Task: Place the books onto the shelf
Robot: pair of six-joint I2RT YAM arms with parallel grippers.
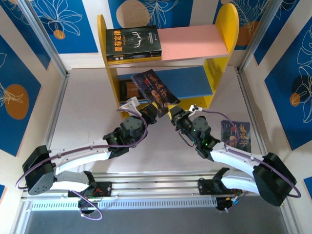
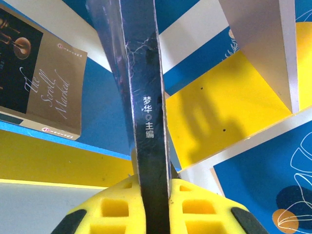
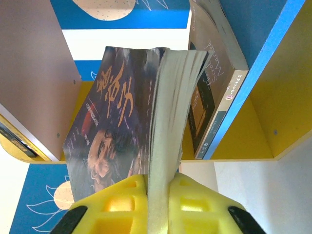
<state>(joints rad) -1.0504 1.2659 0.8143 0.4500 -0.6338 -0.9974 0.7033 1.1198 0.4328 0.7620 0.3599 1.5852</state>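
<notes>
Left gripper and right gripper clamped, angled toward each other.

From above I can't see the right part of the brown book, which lies behind the held book — its title (tiny lettering) is unreadable; the left wrist view crops the held book's spine at top.

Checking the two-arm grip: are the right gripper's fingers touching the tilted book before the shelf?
Touching. The right wrist view shows the yellow fingers pressed on both sides of the book, no gap.
</notes>
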